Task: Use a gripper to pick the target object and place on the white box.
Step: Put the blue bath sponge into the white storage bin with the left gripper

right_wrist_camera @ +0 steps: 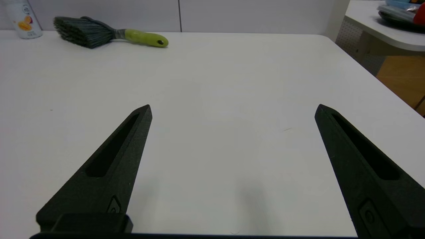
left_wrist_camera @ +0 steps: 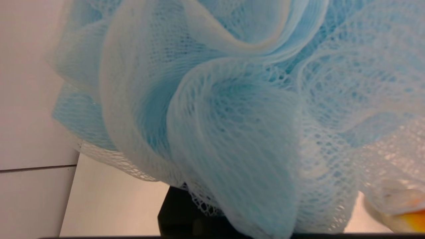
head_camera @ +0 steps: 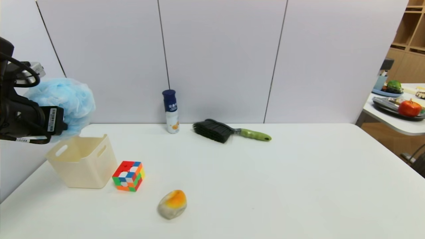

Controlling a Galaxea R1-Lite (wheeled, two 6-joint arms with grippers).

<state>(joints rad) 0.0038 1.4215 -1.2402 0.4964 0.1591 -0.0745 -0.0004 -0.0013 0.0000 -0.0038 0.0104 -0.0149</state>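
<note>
Light-blue bath pouf hangs pinched in the left gripper, above the back-left rim of the white box. Carry step nearly done; next, centre over the opening and release. Right gripper rests spread, idle over the table.

White work table runs up against a pale grey panelled wall, the panels split by thin dark vertical seams. Off to the right stands a second white table with a rounded edge, carrying a tray with a red tomato-like fruit and something green behind it; beyond that, light wooden shelving and a wooden cabinet front. Light is even and soft, shadows on the tabletop faint.
</note>
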